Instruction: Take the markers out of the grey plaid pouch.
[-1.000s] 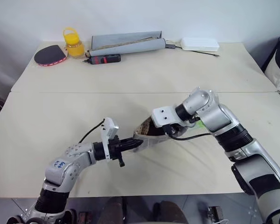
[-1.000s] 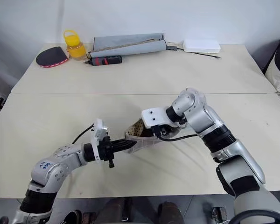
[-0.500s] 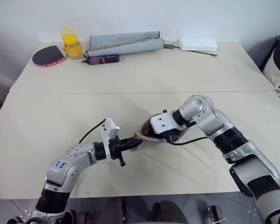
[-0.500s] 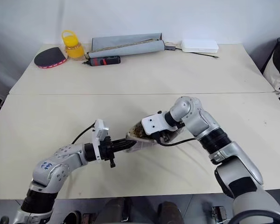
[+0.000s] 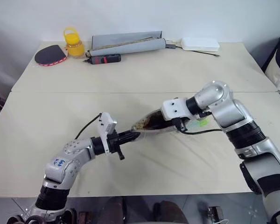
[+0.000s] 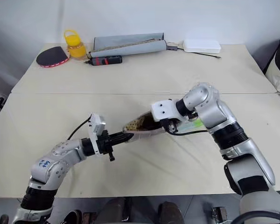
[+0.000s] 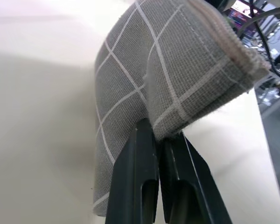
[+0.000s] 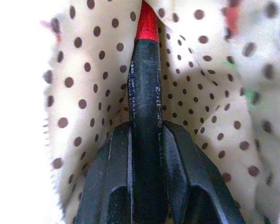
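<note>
The grey plaid pouch (image 5: 149,124) hangs stretched between my two grippers, just above the table. My left gripper (image 7: 158,133) is shut on a folded edge of the pouch (image 7: 144,60) at its near-left end. Reaching into the pouch's open mouth, my right gripper (image 8: 146,135) is shut on a marker (image 8: 143,93) with a red cap and dark body, surrounded by the dotted lining (image 8: 84,93). A pale green marker (image 5: 201,123) lies on the table under my right wrist.
Along the far edge of the table (image 5: 130,92) sit a black paddle (image 5: 50,55), a yellow jar (image 5: 73,43), a red-and-black tool (image 5: 104,59), a long plain-grey rolled case (image 5: 126,43) and a white box (image 5: 200,44) with a cable.
My right gripper dipped into the pouch, moved right and closed on the marker. The pouch lifted and stretched out. My left gripper shifted slightly with its end.
</note>
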Controlling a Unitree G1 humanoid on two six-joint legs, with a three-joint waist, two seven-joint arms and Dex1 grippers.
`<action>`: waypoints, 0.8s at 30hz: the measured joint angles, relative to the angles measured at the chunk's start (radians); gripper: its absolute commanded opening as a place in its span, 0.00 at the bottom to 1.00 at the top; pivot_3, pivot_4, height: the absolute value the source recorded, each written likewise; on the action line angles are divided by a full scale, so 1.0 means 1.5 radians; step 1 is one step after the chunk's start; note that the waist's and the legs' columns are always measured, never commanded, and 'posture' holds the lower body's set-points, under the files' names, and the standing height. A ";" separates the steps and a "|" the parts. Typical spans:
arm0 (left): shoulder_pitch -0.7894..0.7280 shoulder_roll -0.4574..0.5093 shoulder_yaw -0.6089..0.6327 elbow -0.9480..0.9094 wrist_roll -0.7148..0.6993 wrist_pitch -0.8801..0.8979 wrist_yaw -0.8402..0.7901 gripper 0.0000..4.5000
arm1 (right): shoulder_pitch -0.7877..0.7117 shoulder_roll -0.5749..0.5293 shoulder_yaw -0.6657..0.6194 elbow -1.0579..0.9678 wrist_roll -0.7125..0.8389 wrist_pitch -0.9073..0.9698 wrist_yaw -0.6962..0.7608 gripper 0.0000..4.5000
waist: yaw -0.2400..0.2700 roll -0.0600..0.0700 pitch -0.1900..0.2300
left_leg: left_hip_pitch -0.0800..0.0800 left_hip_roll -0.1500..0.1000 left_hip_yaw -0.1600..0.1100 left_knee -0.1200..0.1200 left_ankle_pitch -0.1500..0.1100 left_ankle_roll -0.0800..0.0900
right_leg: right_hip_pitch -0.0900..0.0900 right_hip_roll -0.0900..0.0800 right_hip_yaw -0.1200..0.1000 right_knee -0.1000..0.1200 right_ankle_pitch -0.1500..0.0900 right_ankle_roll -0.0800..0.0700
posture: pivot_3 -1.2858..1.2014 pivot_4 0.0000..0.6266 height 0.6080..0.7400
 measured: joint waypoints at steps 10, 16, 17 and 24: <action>-0.017 0.007 0.027 0.054 0.040 -0.034 0.021 0.00 | -0.030 -0.002 -0.078 -0.034 0.098 0.068 0.000 0.12 | 0.000 0.001 0.000 | 0.000 0.000 0.000 0.000 0.000 0.000 | 0.000 0.000 0.000 0.002 0.000 0.000 | 0.52 0.24 1.00; -0.021 0.003 0.029 0.055 0.052 -0.046 0.025 0.00 | -0.019 -0.011 -0.076 -0.033 0.097 0.067 -0.006 0.12 | 0.002 0.001 0.000 | -0.001 0.000 0.000 0.000 0.000 0.000 | 0.000 0.000 0.000 0.002 0.000 0.000 | 0.52 0.24 1.00; -0.021 0.003 0.032 0.056 0.053 -0.050 0.029 0.00 | -0.018 -0.006 -0.082 -0.032 0.110 0.078 -0.008 0.12 | 0.001 0.001 0.000 | -0.001 0.000 0.000 0.000 0.000 0.000 | 0.000 0.000 0.000 0.002 0.000 0.000 | 0.52 0.24 1.00; -0.017 0.075 0.092 0.081 0.099 -0.111 0.036 0.00 | -0.025 0.003 -0.132 -0.053 0.204 0.159 -0.016 0.12 | -0.005 0.001 0.000 | 0.000 0.000 0.000 -0.001 0.000 0.000 | -0.001 0.000 0.000 0.002 0.000 0.000 | 0.52 0.24 1.00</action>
